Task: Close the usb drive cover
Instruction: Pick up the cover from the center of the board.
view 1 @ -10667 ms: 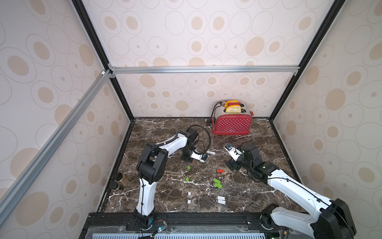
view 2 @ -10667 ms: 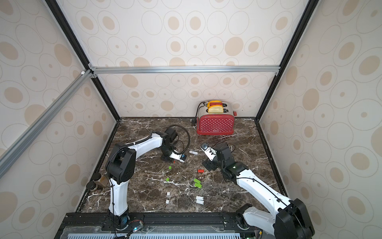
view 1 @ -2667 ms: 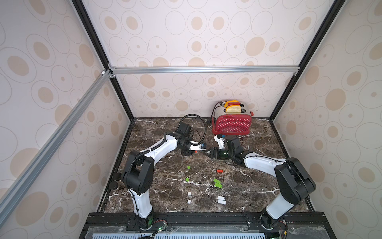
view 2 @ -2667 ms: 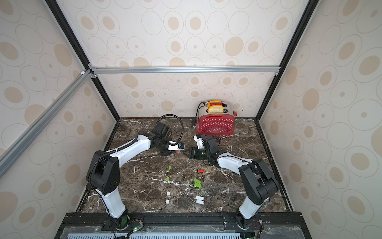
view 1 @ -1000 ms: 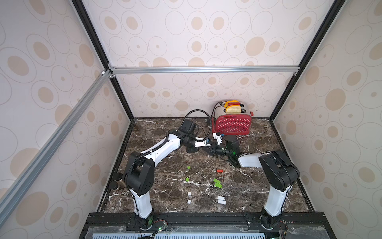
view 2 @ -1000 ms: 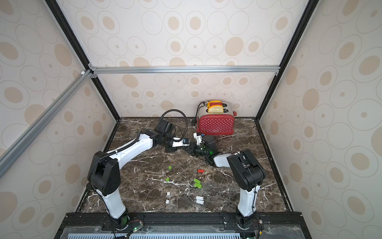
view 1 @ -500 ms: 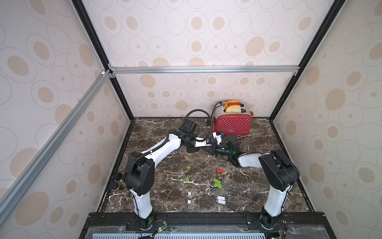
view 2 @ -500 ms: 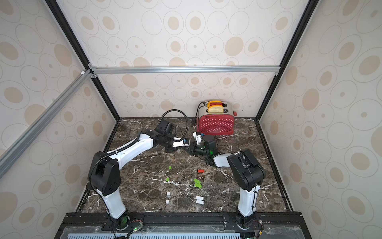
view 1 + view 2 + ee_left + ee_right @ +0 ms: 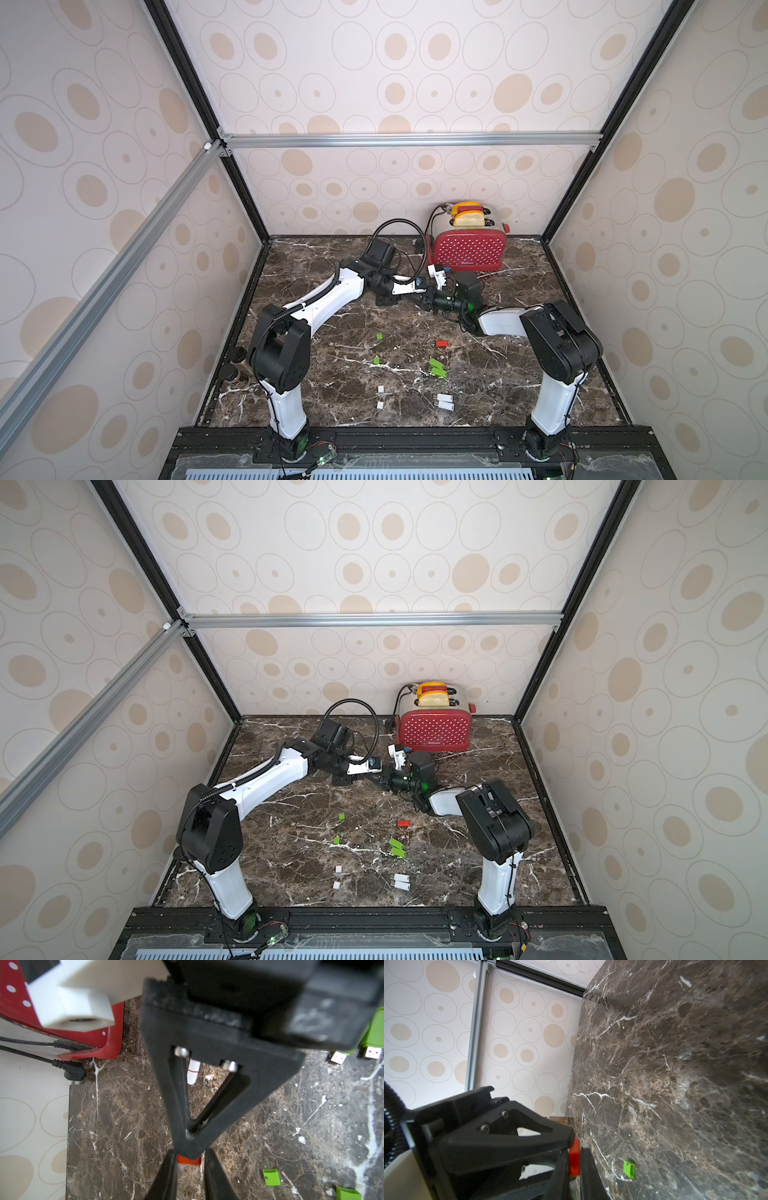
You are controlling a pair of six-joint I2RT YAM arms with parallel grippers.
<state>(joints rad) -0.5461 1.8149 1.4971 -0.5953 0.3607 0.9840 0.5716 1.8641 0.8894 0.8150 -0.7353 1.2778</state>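
**Top views.** Both arms reach to mid-table, just in front of the red toaster (image 9: 468, 251). The left gripper (image 9: 423, 297) and right gripper (image 9: 432, 302) meet tip to tip. What lies between them is hidden by the black fingers in both top views. There is white lettering low on the toaster's front, too small to read. Loose on the marble table (image 9: 332, 395) are a red piece (image 9: 441, 343) and, nearer the front edge, green and white pieces (image 9: 436, 368) (caps or drives, too small to sort).

**Left wrist.** The red usb drive (image 9: 189, 1160) sits between the left fingers (image 9: 167, 1169), above the marble. Only a short red edge shows. The rest is covered by the right gripper's finger, whose tip touches it. One left finger meets the red and a pale sliver shows at the other, so I cannot tell whether it is pinching or let go. Whether the cover is on or off is hidden. Two green drives (image 9: 374, 1030) are cut off behind the right gripper's body, their metal plugs bare.

**Right wrist.** The right fingers (image 9: 588, 1169) are clenched on the red usb drive, flat against both its sides. The left gripper's dark bulk covers the drive's far end. One green cap (image 9: 629, 1168) lies on the marble beyond.
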